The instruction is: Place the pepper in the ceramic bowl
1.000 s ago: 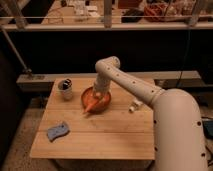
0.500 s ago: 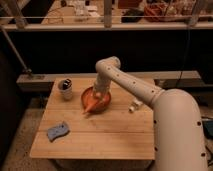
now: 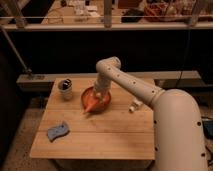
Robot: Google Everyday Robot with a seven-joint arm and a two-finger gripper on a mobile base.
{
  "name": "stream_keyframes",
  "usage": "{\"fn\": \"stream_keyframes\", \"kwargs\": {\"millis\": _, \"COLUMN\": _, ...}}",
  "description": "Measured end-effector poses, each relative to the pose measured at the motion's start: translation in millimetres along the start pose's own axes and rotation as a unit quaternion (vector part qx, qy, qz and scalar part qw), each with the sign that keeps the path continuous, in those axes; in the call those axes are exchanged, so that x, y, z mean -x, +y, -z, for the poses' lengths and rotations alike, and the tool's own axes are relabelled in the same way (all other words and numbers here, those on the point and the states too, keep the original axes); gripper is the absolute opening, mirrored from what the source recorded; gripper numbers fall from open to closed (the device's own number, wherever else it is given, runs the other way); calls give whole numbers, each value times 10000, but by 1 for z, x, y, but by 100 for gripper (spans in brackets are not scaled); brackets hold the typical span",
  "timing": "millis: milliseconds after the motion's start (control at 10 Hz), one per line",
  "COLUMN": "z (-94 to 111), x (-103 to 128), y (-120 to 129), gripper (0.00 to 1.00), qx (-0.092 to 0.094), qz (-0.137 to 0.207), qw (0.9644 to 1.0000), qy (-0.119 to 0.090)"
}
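Item one, position of the work piece. The slim, tapering orange pepper (image 3: 91, 106) lies in the shallow round orange-red ceramic bowl (image 3: 104, 102), on the bowl's near-left side. Its pointed tip reaches out over the near-left rim toward the table. Its thick end sits further in, directly under my claw (image 3: 99, 95). The claw is down inside the bowl, at or just above that thick end. I cannot tell whether there is contact between them.

Item two, state of the claw. I cannot tell whether it is spread or pressed together, as my wrist covers it.

Item three, pose of my arm. My white jointed arm (image 3: 135, 87) rises from my bulky white body at the near right and runs left and away across the right part of the light wooden table (image 3: 100, 142). It bends at a rounded joint above the table's far side, and the last link drops steeply into the bowl.

Item four, surroundings. A small white cup with dark contents (image 3: 65, 89) stands left of the bowl, near it but apart. A blue wavy sponge (image 3: 58, 131) lies at the near left, well apart from the bowl.
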Motion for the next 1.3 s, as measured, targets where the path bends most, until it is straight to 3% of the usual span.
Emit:
{"fn": "stream_keyframes", "kwargs": {"millis": 100, "z": 0, "x": 0, "y": 0, "gripper": 49, "qx": -1, "qz": 1, "qw": 10000, "qy": -1}}
{"fn": "stream_keyframes", "kwargs": {"millis": 200, "z": 0, "x": 0, "y": 0, "gripper": 46, "qx": -3, "qz": 0, "qw": 10000, "qy": -2}}
{"fn": "stream_keyframes", "kwargs": {"millis": 400, "z": 0, "x": 0, "y": 1, "gripper": 30, "qx": -3, "qz": 0, "qw": 10000, "qy": -9}}
{"fn": "stream_keyframes", "kwargs": {"millis": 700, "z": -1, "x": 0, "y": 2, "gripper": 27, "qx": -2, "qz": 5, "qw": 10000, "qy": -19}}
{"fn": "stream_keyframes", "kwargs": {"millis": 900, "z": -1, "x": 0, "y": 2, "gripper": 17, "qx": -1, "qz": 7, "qw": 10000, "qy": -29}}
{"fn": "stream_keyframes", "kwargs": {"millis": 1300, "z": -2, "x": 0, "y": 3, "gripper": 29, "qx": -3, "qz": 11, "qw": 10000, "qy": -40}}
